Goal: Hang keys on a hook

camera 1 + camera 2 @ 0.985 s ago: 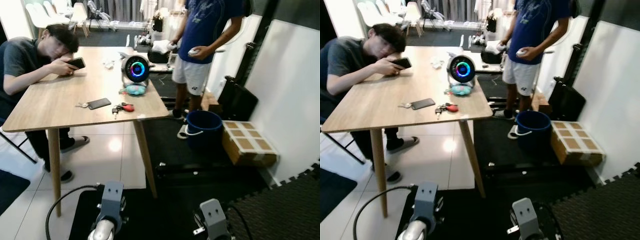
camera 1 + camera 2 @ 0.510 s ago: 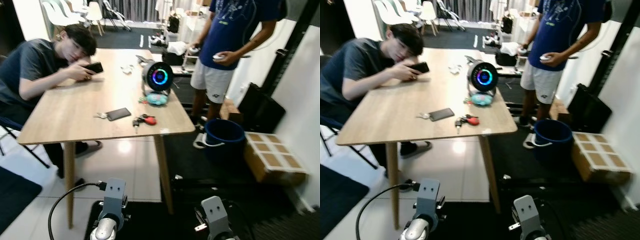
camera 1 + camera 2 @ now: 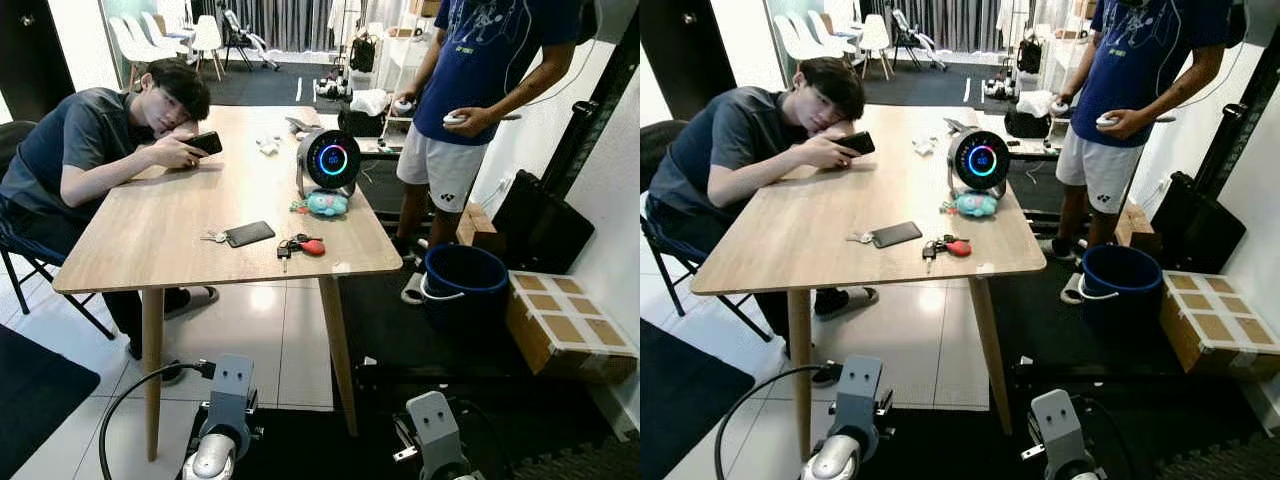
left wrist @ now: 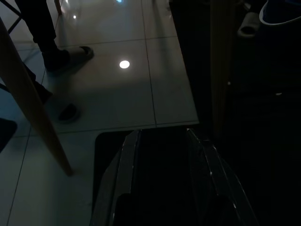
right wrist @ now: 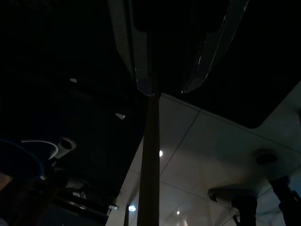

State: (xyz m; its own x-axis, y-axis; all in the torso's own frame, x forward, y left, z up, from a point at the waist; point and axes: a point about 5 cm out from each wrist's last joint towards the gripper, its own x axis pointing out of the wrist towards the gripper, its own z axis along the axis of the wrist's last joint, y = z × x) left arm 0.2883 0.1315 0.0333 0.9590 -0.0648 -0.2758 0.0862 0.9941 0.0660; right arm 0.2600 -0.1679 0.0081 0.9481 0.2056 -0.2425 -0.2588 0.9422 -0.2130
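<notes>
1. The keys [image 3: 296,245], a bunch with a red fob, lie on the wooden table [image 3: 150,240] near its front edge, toward the right corner.
2. Just to their left lie a dark phone [image 3: 249,233] and a second, small key bunch [image 3: 213,237] touching the phone's left end.
3. Behind the keys sits a teal toy [image 3: 327,204], and behind that stands a round speaker [image 3: 331,160] with a glowing ring of light.
4. A seated person [image 3: 95,150] leans on the table's left side, head propped on one arm, with another phone in hand.
5. A standing person [image 3: 470,90] in a blue shirt and white shorts is at the table's far right, with a small white object in one hand.
6. On the floor right of the table stands a blue bucket [image 3: 468,285], with a cardboard box [image 3: 567,335] beside it against the wall.
7. Both arms hang low, well below the tabletop and apart from the keys.
8. The left gripper [image 4: 167,188] points at the tiled floor beside a table leg [image 4: 33,113]; it grasps nothing, but the view is too dark to say whether its fingers are apart or together.
9. The right gripper [image 5: 176,52] also hangs in shade near a table leg [image 5: 149,165]; it carries nothing, and I cannot tell how its fingers stand.
</notes>
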